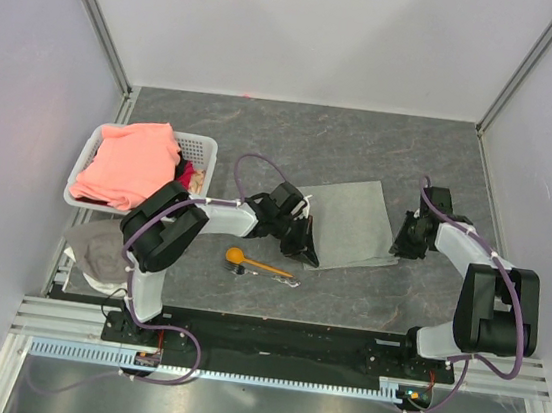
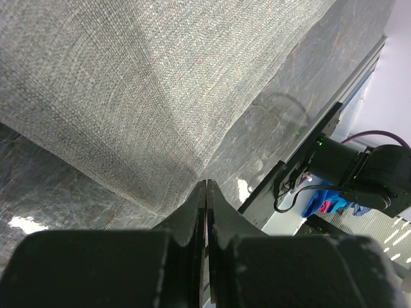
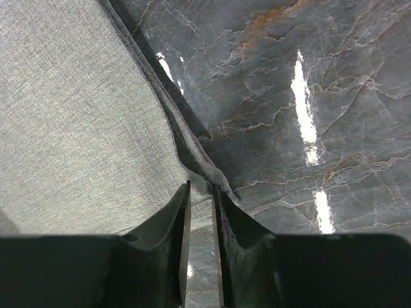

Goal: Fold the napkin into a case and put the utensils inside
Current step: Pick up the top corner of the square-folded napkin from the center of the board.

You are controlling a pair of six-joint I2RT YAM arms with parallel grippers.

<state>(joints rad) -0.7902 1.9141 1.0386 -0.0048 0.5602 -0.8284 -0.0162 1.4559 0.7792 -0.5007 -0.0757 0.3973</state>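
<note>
The light grey napkin [image 1: 349, 226] lies spread flat on the dark table. My left gripper [image 1: 303, 247] is at its near-left corner. In the left wrist view the jaws [image 2: 206, 184] are pressed together on that corner, and the napkin [image 2: 160, 83] rises from them in a ridge. My right gripper [image 1: 402, 244] is at the napkin's right edge. In the right wrist view the gripper [image 3: 200, 187] has its jaws a narrow gap apart, straddling the rumpled hem of the napkin [image 3: 77, 115]. The orange spoon [image 1: 249, 261] and the silvery fork [image 1: 285, 280] lie near the front, left of centre.
A white plastic basket [image 1: 203, 147] with a salmon-pink cloth [image 1: 130, 163] stands at the left. A whitish-grey rag [image 1: 97, 250] lies at the front left. Grey walls and metal frame rails enclose the table.
</note>
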